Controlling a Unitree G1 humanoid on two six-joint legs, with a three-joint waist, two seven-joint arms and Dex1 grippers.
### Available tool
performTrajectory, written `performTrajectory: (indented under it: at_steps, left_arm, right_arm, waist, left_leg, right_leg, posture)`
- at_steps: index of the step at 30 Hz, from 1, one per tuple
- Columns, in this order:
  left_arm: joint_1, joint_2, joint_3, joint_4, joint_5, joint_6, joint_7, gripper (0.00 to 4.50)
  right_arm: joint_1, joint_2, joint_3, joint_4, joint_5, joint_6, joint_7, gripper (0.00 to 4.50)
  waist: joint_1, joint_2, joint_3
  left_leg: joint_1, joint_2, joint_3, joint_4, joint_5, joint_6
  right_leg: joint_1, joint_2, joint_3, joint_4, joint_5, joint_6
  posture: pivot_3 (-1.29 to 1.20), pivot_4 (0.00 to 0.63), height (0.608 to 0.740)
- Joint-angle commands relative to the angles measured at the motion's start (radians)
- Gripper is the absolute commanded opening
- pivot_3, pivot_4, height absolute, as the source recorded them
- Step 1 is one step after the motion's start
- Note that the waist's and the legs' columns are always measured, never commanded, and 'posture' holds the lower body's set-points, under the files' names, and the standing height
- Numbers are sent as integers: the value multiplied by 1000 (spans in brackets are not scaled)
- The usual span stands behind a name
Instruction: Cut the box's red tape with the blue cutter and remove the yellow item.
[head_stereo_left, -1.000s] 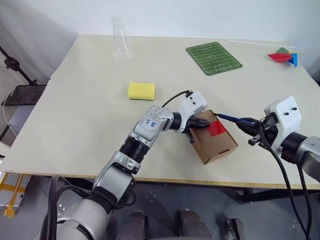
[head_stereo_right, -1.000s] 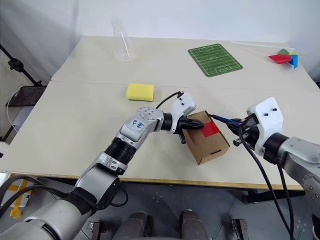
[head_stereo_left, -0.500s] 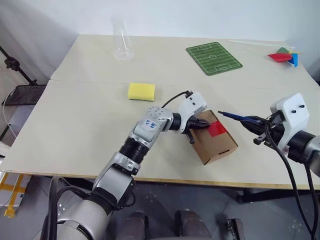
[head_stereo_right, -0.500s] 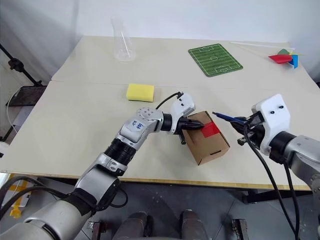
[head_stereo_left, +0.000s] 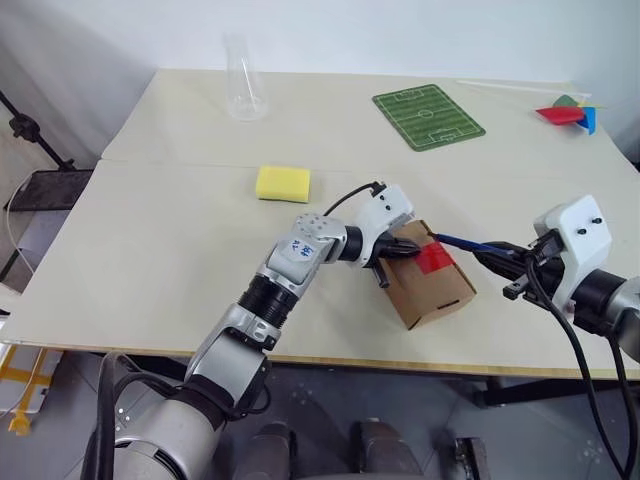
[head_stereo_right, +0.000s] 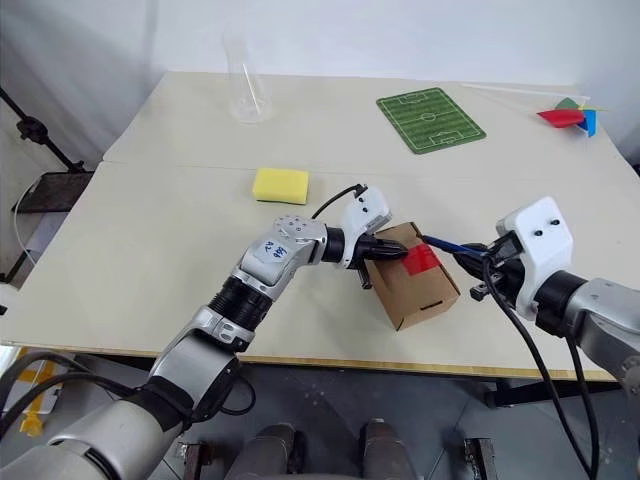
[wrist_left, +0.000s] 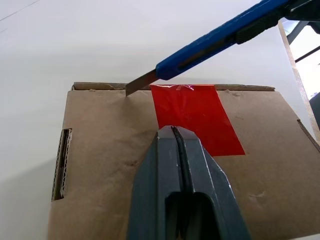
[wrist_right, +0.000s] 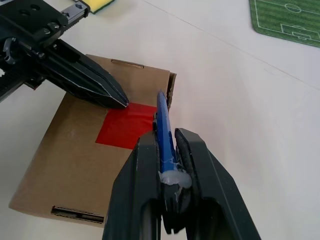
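1. Brown box (head_stereo_left: 432, 277) lying near the front edge of the cream table (head_stereo_left: 150, 230), turned at a slant; slot cut-out showing at its near end; red tape (wrist_left: 196, 118) stuck across its top toward the far edge.
2. Left gripper (wrist_left: 172, 131) pressed down on the box top with fingers shut together, empty; tips resting at the edge of the red tape.
3. Right gripper (wrist_right: 167, 140) clamped narrowly on the blue cutter (wrist_left: 220, 37), holding it by its rear end; metal blade out, tip at the box's far top edge just beside the tape's corner; contact with the cardboard cannot be told.
4. Elsewhere, well apart: yellow sponge (head_stereo_left: 283, 182), green football-pitch mat (head_stereo_left: 427, 117), clear beaker (head_stereo_left: 243, 80), coloured pinwheel (head_stereo_left: 567, 111) at the far right corner.
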Motion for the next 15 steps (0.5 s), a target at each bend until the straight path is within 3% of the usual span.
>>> performTrajectory:
  at_steps: [1,15]
  left_arm:
    - [31,2,-34,10,15,30,-13,0]
    - [30,1,-38,9,15,34,-17,0]
  right_arm:
    - [10,5,-33,-14,-10,-18,-5,166]
    - [1,24,-33,-19,7,-22,-21,166]
  waist:
    - [-1,0,0]
    - [-1,0,0]
  left_leg:
    - [0,0,0,0,0,0]
    - [0,0,0,0,0,0]
  right_leg:
    - [0,0,0,0,0,0]
    - [0,0,0,0,0,0]
  posture:
    - [0,150,740]
    - [0,150,740]
